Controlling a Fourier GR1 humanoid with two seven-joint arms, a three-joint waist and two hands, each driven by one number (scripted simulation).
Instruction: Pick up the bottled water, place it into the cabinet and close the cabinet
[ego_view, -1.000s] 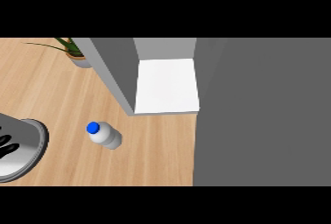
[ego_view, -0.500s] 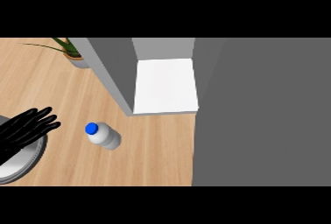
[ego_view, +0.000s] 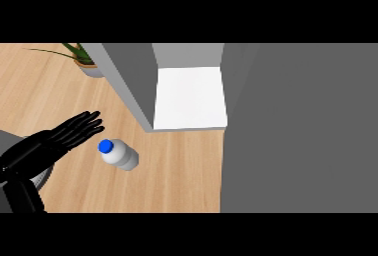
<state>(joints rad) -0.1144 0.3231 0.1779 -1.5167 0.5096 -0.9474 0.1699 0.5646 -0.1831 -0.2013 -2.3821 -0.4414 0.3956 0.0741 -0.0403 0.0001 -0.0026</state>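
Observation:
The bottled water (ego_view: 120, 155) stands upright on the wooden counter (ego_view: 177, 175); it is clear with a blue cap (ego_view: 106, 146). My left hand (ego_view: 65, 136) comes in from the lower left, fingers straight and spread, with its fingertips just left of and above the cap and apart from the bottle. Behind the bottle, the cabinet (ego_view: 188, 97) stands open and shows a white floor inside, with a grey side wall (ego_view: 129, 85) to its left. The right hand shows nowhere in the view.
A potted plant (ego_view: 83, 61) stands at the back left beside the cabinet wall. A broad grey panel (ego_view: 299, 127) fills the whole right side of the view and hides the counter there.
My left hand has risen from the left edge and stretched right and away toward the bottle. The bottle and the cabinet have not moved.

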